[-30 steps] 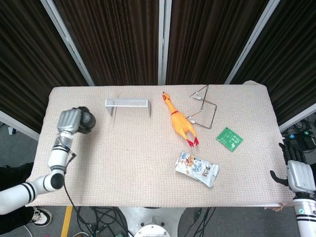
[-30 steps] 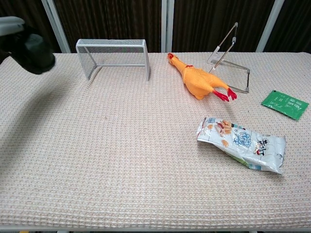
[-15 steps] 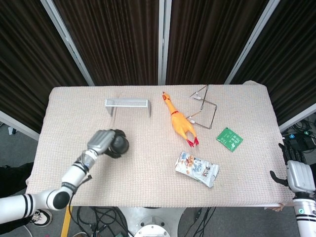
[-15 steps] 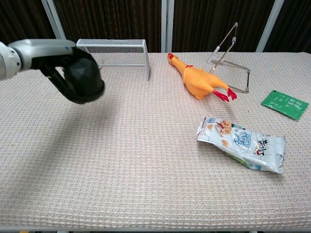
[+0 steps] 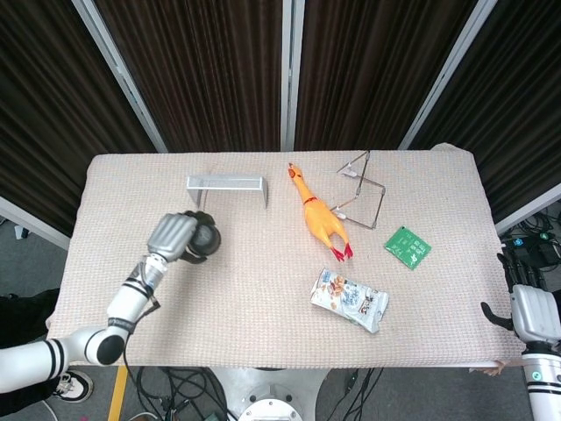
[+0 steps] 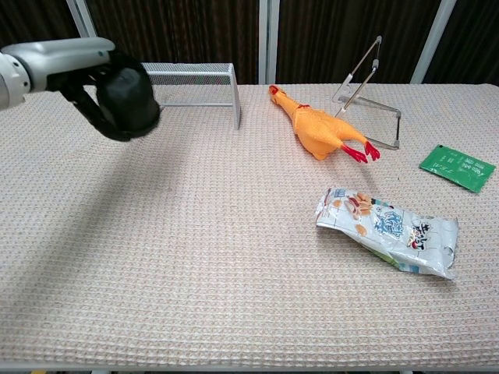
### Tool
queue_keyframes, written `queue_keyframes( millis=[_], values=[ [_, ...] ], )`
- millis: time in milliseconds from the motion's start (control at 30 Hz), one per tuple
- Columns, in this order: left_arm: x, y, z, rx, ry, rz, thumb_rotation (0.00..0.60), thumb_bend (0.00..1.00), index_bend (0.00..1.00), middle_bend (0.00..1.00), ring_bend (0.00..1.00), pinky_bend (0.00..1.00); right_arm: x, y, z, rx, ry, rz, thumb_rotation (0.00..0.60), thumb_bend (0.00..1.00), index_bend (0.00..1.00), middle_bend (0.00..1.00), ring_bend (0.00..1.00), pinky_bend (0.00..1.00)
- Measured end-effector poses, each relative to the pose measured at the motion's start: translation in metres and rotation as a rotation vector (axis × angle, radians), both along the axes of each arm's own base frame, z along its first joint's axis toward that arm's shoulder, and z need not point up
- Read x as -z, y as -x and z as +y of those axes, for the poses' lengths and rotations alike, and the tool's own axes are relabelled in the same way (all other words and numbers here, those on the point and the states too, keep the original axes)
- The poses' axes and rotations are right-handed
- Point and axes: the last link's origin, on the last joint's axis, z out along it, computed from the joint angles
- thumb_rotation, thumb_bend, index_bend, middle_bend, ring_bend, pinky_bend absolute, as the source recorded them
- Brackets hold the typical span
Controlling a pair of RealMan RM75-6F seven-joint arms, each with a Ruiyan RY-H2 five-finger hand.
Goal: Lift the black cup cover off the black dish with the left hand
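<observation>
Black cup cover (image 6: 125, 101), rounded and matte, held by left hand (image 5: 173, 238).

right hand (image 5: 533, 313): cut off by frame edge, grip unclear | green packet (image 6: 457, 167): print unreadable

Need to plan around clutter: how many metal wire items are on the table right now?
2. A wire mesh rack stands at the back left, just behind the left hand. An angled wire stand sits at the back right, beside the rubber chicken. None seems hidden.
</observation>
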Motion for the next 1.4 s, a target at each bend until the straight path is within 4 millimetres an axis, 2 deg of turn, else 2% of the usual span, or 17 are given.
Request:
queue_keyframes(
  millis=[33,133,200,267,400,533,633,733,900,1400],
  values=[
    [-0.007,0.015,0.014,-0.040,-0.053,0.047,0.600,0.26,0.42,0.46,0.32,0.43,-0.002,-0.001,0.000,-0.004,0.006,0.001,0.600,0.19,0.00,0.01,0.00,0.00],
    [-0.028,0.049,0.039,-0.162,-0.154,0.117,0.600,0.26,0.42,0.46,0.32,0.43,-0.007,-0.005,0.001,-0.015,0.022,0.006,0.600,0.19,0.00,0.01,0.00,0.00],
    [-0.036,0.061,0.045,-0.219,-0.179,0.125,0.600,0.26,0.42,0.46,0.32,0.43,-0.007,-0.006,0.001,-0.017,0.023,0.007,0.600,0.19,0.00,0.01,0.00,0.00],
    [-0.037,0.065,0.045,-0.245,-0.169,0.117,0.600,0.26,0.42,0.46,0.32,0.43,-0.006,-0.007,0.001,-0.023,0.020,0.007,0.600,0.19,0.00,0.01,0.00,0.00],
    [-0.018,0.048,0.027,-0.236,-0.038,0.047,0.600,0.26,0.42,0.46,0.32,0.43,-0.007,-0.013,0.001,-0.054,0.024,0.016,0.600,0.19,0.00,0.01,0.00,0.00],
    [0.014,0.013,-0.015,-0.175,0.193,-0.039,0.600,0.26,0.42,0.46,0.32,0.43,-0.010,-0.028,0.001,-0.111,0.032,0.031,0.600,0.19,0.00,0.01,0.00,0.00],
    [0.031,-0.012,-0.047,-0.101,0.324,-0.077,0.600,0.26,0.42,0.46,0.32,0.43,-0.013,-0.039,0.000,-0.144,0.037,0.042,0.600,0.19,0.00,0.01,0.00,0.00],
    [0.040,-0.026,-0.064,-0.026,0.366,-0.087,0.600,0.26,0.42,0.46,0.32,0.43,-0.015,-0.043,-0.001,-0.148,0.042,0.045,0.600,0.19,0.00,0.01,0.00,0.00],
    [0.052,-0.032,-0.065,0.029,0.307,-0.114,0.600,0.26,0.42,0.46,0.32,0.43,-0.013,-0.037,0.000,-0.121,0.035,0.039,0.600,0.18,0.00,0.01,0.00,0.00],
    [0.094,-0.003,-0.043,-0.035,0.167,-0.220,0.600,0.26,0.41,0.46,0.32,0.42,-0.011,-0.034,-0.001,-0.106,0.029,0.027,0.600,0.19,0.00,0.01,0.00,0.00]
  ],
)
